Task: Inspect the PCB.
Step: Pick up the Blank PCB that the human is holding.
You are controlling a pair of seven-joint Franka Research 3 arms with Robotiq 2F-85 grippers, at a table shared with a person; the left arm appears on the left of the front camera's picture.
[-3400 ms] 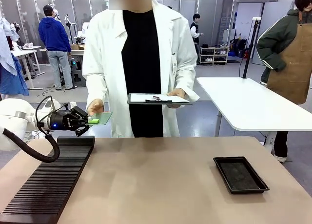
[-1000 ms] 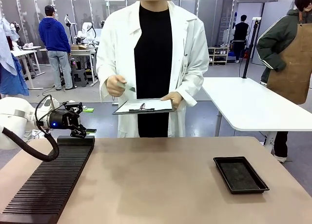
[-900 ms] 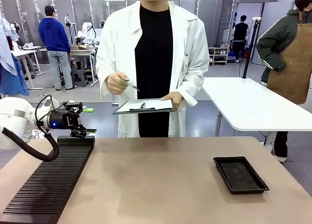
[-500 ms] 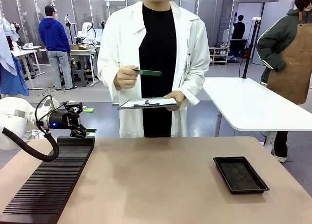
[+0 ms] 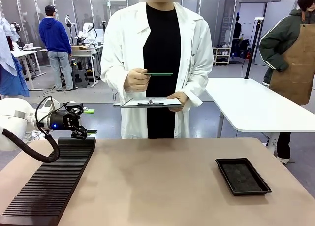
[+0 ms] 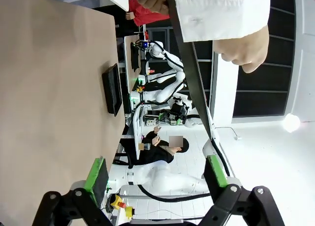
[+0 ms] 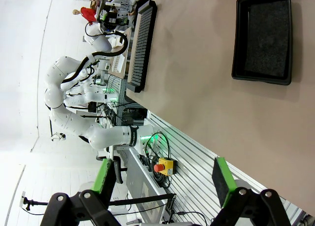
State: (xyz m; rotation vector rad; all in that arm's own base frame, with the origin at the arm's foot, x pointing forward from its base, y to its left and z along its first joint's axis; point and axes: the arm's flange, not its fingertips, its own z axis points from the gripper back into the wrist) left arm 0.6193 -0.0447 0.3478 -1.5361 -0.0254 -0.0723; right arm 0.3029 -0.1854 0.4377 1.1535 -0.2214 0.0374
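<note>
Since the earlier frame, where the PCB (image 5: 158,74) lay flat between the left gripper (image 5: 88,121) and the person's hand (image 5: 135,80), the board has gone up and toward the middle. That hand now holds it by one end at chest height, level and edge-on to the front camera. It sits directly above the clipboard (image 5: 151,103), which the person's other hand (image 5: 178,98) supports from below. The board is well apart from the left gripper, higher and further toward the table's centre. The left gripper hangs over the far end of the black slotted rack (image 5: 49,181) with its jaws spread and nothing between the green pads. In its own wrist view the right gripper (image 7: 162,179) also stands wide open and empty, looking along the tan table (image 7: 197,88) toward the shallow black tray (image 7: 263,36). That tray lies on the right side of the table, and the rack runs along the left edge. Open tabletop lies between them, and the far table edge separates both grippers from the person holding the board.
</note>
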